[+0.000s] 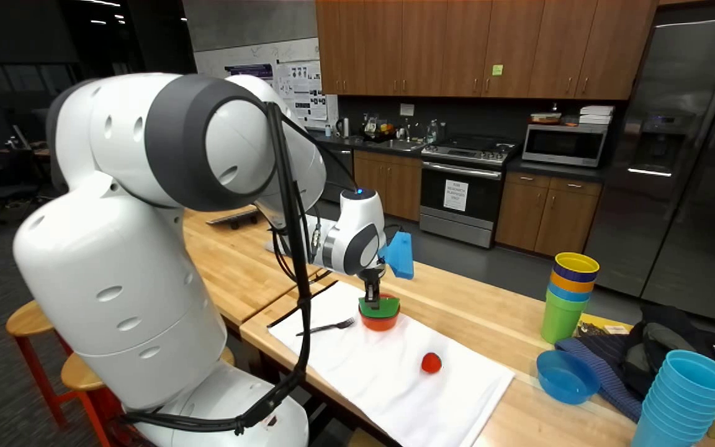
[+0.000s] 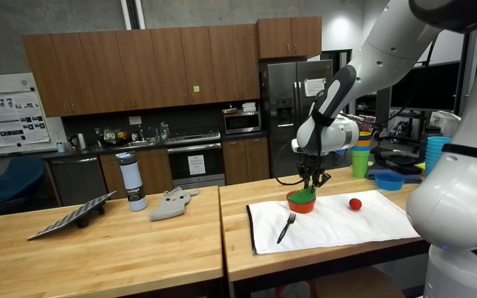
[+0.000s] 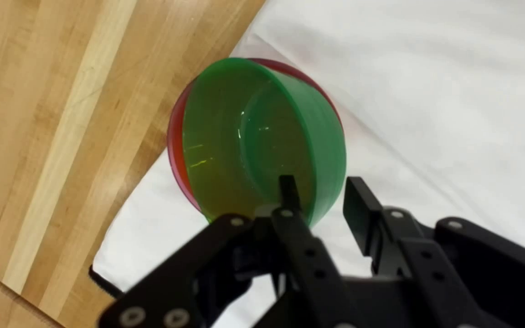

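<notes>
A green bowl (image 3: 331, 141) sits tilted inside a red-orange bowl (image 3: 177, 141), and in both exterior views the pair stands on a white cloth. In the wrist view my gripper (image 3: 321, 187) straddles the green bowl's raised wall. One finger (image 3: 289, 191) reaches inside the rim, while the other stands outside it. White cloth shows through the space between the pads, so the jaws are apart and not clamped on the wall. In an exterior view the gripper (image 1: 372, 301) points down over the green bowl (image 1: 385, 308); its fingertips are partly hidden in the gripper (image 2: 309, 186) outline.
On the white cloth (image 1: 388, 372) lie a black fork (image 1: 326, 327) and a small red round object (image 1: 431, 363). Farther along the table stand a blue bowl (image 1: 567, 377), a stack of coloured cups (image 1: 565, 298) and stacked light-blue cups (image 1: 683, 397). A bottle (image 2: 132, 182) stands on the adjoining table.
</notes>
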### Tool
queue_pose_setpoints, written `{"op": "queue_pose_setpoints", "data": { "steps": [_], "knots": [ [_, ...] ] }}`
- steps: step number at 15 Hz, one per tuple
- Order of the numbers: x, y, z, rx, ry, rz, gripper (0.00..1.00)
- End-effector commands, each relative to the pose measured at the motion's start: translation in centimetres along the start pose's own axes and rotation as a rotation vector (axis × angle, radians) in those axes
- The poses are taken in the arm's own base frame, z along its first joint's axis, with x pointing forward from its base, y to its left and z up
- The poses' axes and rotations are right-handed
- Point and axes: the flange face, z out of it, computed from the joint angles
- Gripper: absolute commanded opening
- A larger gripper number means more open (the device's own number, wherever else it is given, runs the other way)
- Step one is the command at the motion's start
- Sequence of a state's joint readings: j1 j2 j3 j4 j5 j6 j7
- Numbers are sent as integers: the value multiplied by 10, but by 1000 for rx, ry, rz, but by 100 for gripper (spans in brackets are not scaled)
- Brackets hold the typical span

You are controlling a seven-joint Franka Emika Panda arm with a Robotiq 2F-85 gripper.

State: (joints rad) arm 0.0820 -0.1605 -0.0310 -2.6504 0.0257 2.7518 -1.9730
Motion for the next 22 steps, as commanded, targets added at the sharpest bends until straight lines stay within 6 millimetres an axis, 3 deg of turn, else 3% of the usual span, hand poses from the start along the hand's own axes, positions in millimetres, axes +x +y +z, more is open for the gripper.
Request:
{"op": "queue_pose_setpoints", "data": {
  "steps": [1, 5, 6, 7, 9, 13, 14, 22],
  "knots": [
    [1, 0, -1, 4, 20, -4, 59],
    [0, 0, 0, 8, 32, 18, 81],
    [0, 0, 0, 6, 36, 20, 38],
    [0, 0, 0, 6, 37, 23, 42],
    [0, 0, 0, 5, 41, 28, 37],
    [-1, 0, 1, 6, 43, 31, 5],
    [-1, 0, 1, 6, 43, 32, 0],
    [-3, -1, 1, 9, 46, 37, 1]
  ]
}}
